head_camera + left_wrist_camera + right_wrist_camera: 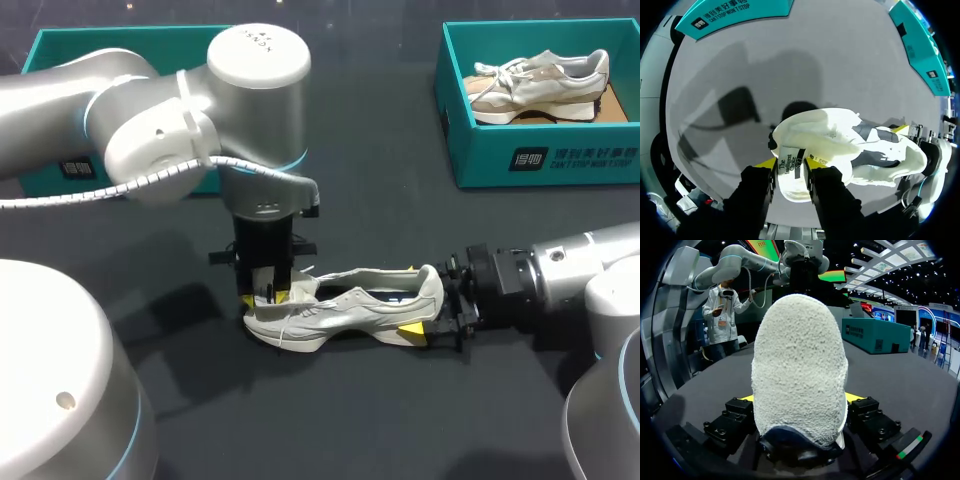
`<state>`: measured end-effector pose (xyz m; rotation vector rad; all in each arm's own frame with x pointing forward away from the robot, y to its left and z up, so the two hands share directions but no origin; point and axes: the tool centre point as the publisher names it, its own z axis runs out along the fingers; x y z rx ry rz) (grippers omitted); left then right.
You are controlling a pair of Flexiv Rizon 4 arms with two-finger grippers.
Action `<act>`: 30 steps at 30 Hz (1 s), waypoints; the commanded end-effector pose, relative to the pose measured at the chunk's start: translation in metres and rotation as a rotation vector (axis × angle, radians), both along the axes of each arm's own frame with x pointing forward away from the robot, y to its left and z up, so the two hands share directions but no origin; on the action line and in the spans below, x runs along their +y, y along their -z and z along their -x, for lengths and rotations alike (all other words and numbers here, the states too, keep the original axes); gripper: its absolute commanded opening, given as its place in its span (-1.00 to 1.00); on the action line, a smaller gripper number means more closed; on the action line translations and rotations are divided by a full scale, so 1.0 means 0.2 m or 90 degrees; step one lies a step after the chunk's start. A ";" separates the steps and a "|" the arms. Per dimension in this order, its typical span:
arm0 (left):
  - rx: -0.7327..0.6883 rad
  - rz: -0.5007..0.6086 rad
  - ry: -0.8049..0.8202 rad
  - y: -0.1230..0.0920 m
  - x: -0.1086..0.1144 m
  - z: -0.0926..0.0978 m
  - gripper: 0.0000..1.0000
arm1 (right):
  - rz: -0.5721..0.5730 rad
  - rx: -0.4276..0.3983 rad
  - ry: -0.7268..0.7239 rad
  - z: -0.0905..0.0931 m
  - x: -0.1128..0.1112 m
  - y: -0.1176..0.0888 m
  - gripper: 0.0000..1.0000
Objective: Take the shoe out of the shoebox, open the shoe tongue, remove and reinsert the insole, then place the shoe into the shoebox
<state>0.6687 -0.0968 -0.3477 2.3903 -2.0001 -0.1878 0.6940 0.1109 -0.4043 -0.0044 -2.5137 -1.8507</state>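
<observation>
White and pale grey, the shoe (350, 308) lies out on the dark table (380, 420), well apart from the teal shoebox (545, 160) at the far right. Its toe is toward the robot's left and its heel toward the right. The left gripper (268, 293) points straight down over the front part of the shoe. In the left wrist view its fingers (756, 187) stand narrowly apart with the tongue (791, 167) pinched between the yellow tips, drawn up out of the shoe's opening. The right gripper (437, 300) lies low along the table at the heel. In the right wrist view the fuzzy heel collar (800, 370) fills the space between its fingers, with a yellow tip showing against each side, so the jaws are set wide and clamped on the shoe. Inside the shoebox lies a different shoe (540, 80), white with tan panels. Another teal box (50, 55) sits at the far left, partly hidden behind the left arm (150, 120).
</observation>
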 end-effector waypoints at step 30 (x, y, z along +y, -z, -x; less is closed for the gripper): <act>-0.134 0.102 0.094 -0.47 -0.05 0.01 -0.01 | 0.002 0.001 0.000 0.01 0.00 0.00 -1.00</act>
